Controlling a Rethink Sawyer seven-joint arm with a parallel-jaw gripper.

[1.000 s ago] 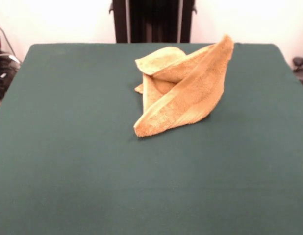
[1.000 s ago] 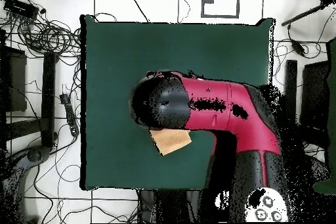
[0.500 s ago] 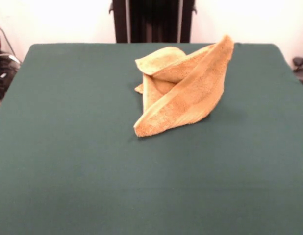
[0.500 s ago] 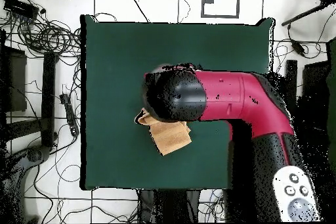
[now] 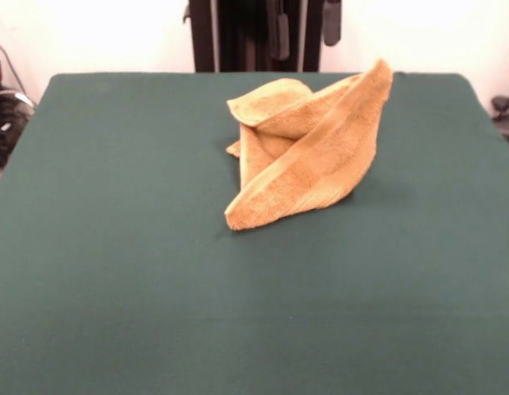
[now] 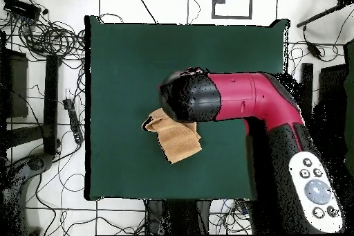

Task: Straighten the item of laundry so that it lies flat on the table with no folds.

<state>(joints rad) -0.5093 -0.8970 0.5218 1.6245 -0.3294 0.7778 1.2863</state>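
The orange-yellow towel [image 5: 308, 156] lies crumpled on the dark green table [image 5: 114, 247], towards the far side and right of the middle. It is folded over itself, with one corner standing up in a peak. My gripper [image 5: 306, 25] shows only as two dark fingertips [image 5: 281, 33] at the top edge, above and behind the towel, spread apart and empty. In the overhead view the red and black arm [image 6: 256, 98] reaches over the table [image 6: 124, 60], its black head hides the gripper, and the towel [image 6: 178, 142] shows just below the head.
The black pedestal [image 5: 254, 37] stands behind the table's far edge. Cables and gear lie off the table's left side [image 5: 3, 115], and cables cover the floor around the table in the overhead view [image 6: 48, 39].
The gripper's fingertips have come into the front view at the top edge. In the overhead view the arm's head has shifted a little to the right, uncovering more of the towel. The towel has not moved.
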